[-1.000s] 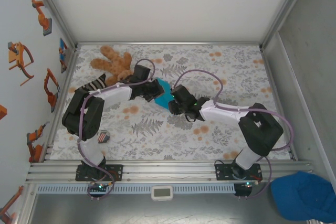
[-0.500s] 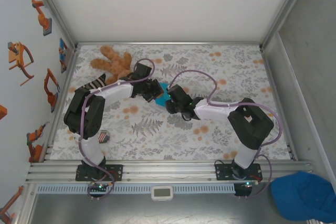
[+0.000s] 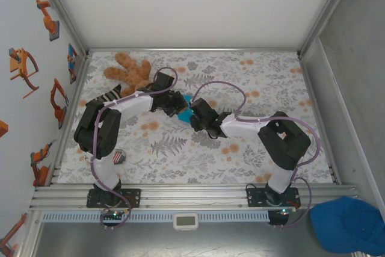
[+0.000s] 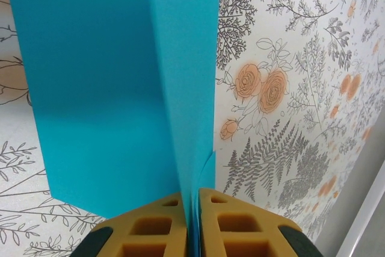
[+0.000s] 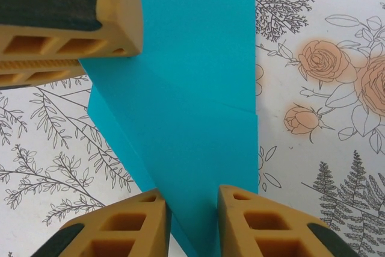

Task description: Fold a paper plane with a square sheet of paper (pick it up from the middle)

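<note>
Over the floral table (image 3: 271, 148), our left gripper (image 4: 191, 195) clamps the thin cyan-blue square sheet of paper (image 4: 96, 88), part-folded; right gripper (image 5: 191, 192) straddles its edge, jaws apart; we'd close squarely on the crease.

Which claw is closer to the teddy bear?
Left. The left claw, pinching the blue paper, is just right of the teddy bear; the right claw is farther right.

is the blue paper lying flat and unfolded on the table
No, the sheet of paper is bent along a crease and pinched in the shut left tool.
</note>
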